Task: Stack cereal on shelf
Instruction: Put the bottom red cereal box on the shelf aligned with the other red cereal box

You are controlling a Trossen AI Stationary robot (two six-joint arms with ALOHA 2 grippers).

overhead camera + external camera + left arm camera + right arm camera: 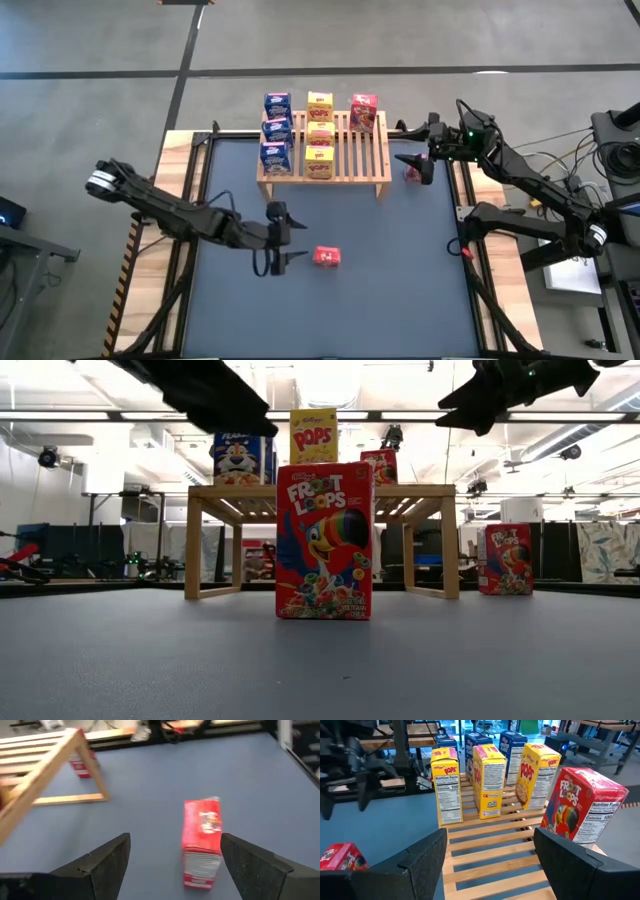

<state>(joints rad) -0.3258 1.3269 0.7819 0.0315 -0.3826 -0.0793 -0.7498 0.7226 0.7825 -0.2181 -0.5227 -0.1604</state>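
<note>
Left gripper hangs wide open and empty, nearer than the right arm to the red box just ahead, standing upright between its fingers' lines.

Two black jointed arms with silver collars, green light on right

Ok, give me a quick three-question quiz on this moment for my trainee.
1. How many boxes stand off the shelf?
2. True or false: the left gripper is shut on a box.
3. Which colour fills the shelf's middle column? A blue, B yellow, C red.
Key: 1, two red boxes; 2, false, it is open; 3, B, the yellow boxes.
</note>
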